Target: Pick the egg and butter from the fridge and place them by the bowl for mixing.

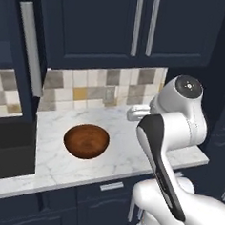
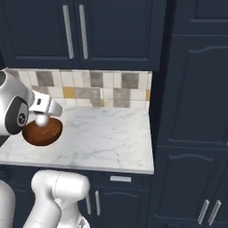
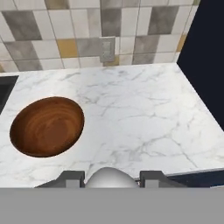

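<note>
In the hand view the gripper (image 3: 112, 177) at the bottom centre pinches the white egg (image 3: 109, 178) between its two dark fingertips (image 3: 70, 178). The reddish-brown bowl (image 3: 47, 126) sits left of centre on the marble counter (image 3: 144, 113), empty. In the right base view the egg (image 2: 42, 119) hangs at the left edge, above the bowl's (image 2: 42, 132) rim
</note>
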Robot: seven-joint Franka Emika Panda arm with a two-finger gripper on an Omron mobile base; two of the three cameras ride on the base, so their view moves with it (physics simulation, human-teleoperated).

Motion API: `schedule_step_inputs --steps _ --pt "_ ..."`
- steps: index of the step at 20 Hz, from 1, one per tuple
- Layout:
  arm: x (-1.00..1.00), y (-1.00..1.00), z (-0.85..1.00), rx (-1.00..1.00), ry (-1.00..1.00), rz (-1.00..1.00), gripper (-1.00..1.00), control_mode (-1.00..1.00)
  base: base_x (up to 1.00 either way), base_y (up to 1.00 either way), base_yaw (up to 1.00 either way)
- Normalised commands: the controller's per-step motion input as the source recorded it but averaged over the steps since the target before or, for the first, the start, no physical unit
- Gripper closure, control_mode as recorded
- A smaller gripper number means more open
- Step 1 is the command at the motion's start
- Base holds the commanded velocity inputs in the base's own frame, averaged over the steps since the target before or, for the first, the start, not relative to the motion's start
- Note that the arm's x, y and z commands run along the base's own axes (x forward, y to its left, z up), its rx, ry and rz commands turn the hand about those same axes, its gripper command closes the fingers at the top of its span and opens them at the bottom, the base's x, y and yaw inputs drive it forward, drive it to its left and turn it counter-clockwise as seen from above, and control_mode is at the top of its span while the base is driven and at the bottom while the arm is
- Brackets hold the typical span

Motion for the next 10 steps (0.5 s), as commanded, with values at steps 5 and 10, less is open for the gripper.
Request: schedule_step_inputs --steps 5,10 --pt "0.0 0.0 0.0 0.0 0.0 0.0 1.0 1.0 0.8 0.0 0.0" --pt "0.05 -0.02 -0.47 0.0 0.12 0.0 1.0 -1.0 0.09 0.0 0.0"
